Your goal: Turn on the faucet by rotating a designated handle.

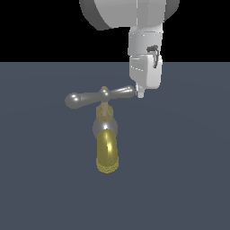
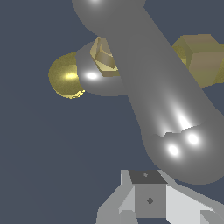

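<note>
The faucet [image 1: 105, 128] stands in the middle of the exterior view, its gold spout [image 1: 107, 152] curving toward the camera. Its silver handle [image 1: 96, 97] lies as a crossbar on top, with one bulb-ended arm to the exterior view's left and the other to the right. My white gripper [image 1: 140, 93] hangs down at the tip of the right arm, touching or almost touching it, shut with nothing held. In the wrist view the handle [image 2: 153, 87] runs diagonally, its bulb [image 2: 192, 153] just beyond my gripper [image 2: 146, 197]. The gold spout [image 2: 65, 76] and brass hub [image 2: 201, 57] show behind it.
A flat dark blue-grey floor [image 1: 179, 179] surrounds the faucet on all sides. The arm's white wrist [image 1: 143, 45] reaches down from above on the exterior view's right.
</note>
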Tool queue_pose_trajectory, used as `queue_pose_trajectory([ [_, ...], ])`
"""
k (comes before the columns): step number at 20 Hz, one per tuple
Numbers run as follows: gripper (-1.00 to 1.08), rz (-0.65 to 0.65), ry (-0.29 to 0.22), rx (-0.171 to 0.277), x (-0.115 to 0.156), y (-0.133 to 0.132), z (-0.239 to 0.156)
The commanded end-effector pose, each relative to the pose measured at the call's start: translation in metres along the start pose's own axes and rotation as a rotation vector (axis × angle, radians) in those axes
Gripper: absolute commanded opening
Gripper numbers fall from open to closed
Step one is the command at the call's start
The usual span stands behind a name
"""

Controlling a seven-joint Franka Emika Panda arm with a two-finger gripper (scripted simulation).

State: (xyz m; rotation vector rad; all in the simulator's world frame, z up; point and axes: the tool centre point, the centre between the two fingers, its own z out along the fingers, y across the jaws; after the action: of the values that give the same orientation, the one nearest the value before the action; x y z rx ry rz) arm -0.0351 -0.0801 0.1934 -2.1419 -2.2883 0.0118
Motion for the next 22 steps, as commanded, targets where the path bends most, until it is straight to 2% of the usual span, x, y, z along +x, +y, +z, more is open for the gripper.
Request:
queue_pose_trajectory([
  [1, -1.0, -0.007, 0.0, -0.003, 0.009, 0.008, 0.0],
  [20, -1.0, -0.02, 0.0, -0.01, 0.059, 0.072, -0.003],
  [21, -1.0, -0.02, 0.0, -0.01, 0.059, 0.072, -0.003],
  [22, -1.0, 0.024, -0.011, -0.003, 0.028, 0.064, -0.001],
])
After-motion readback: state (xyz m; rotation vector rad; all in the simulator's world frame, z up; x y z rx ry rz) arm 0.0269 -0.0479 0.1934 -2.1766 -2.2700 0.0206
